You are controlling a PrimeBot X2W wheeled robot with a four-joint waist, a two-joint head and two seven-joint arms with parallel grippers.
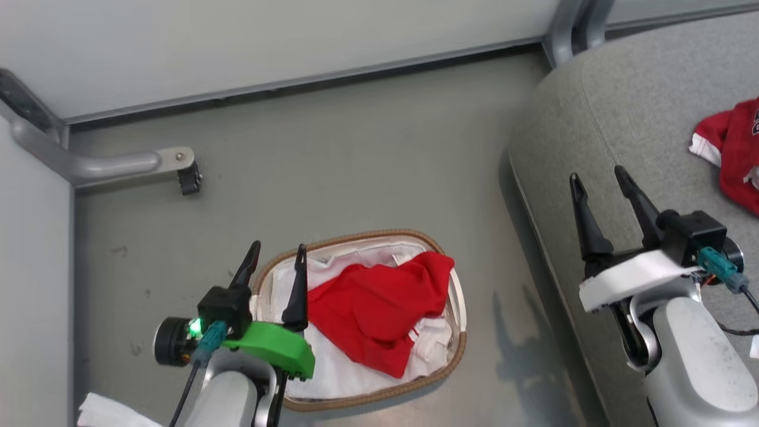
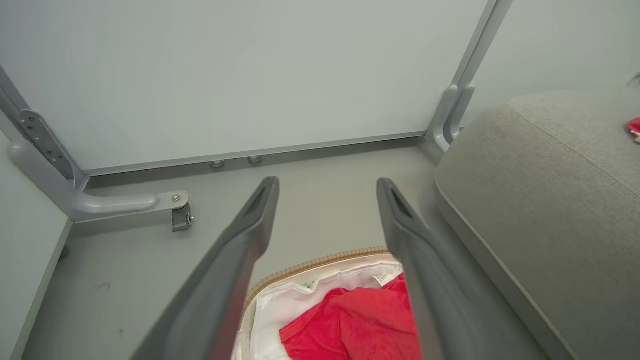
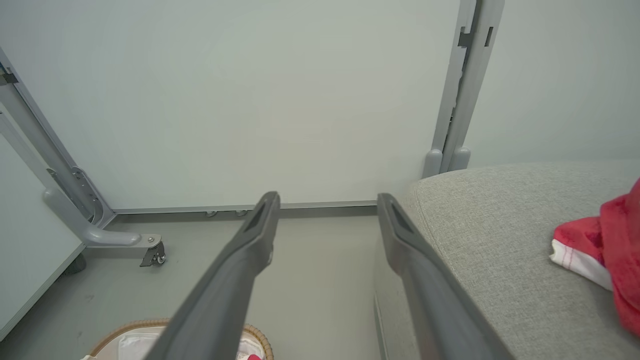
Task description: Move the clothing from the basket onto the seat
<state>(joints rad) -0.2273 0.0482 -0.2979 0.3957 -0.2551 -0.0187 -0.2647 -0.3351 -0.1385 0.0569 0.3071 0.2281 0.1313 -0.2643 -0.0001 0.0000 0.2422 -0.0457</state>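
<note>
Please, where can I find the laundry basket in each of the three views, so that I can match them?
Head view: laundry basket at the lower middle, red clothing inside.
Left wrist view: bottom middle, between the two fingers.
Right wrist view: bottom left, its rim partly behind a finger.
Shared landmark: the grey frame foot with a caster, at the left in every view.

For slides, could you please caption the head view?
Left gripper, right gripper open; red garment in basket, another on seat.

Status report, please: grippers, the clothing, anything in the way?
Left gripper open over basket edge. Right gripper open over seat. One red garment in basket, second garment on seat. No obstruction seen.
</note>
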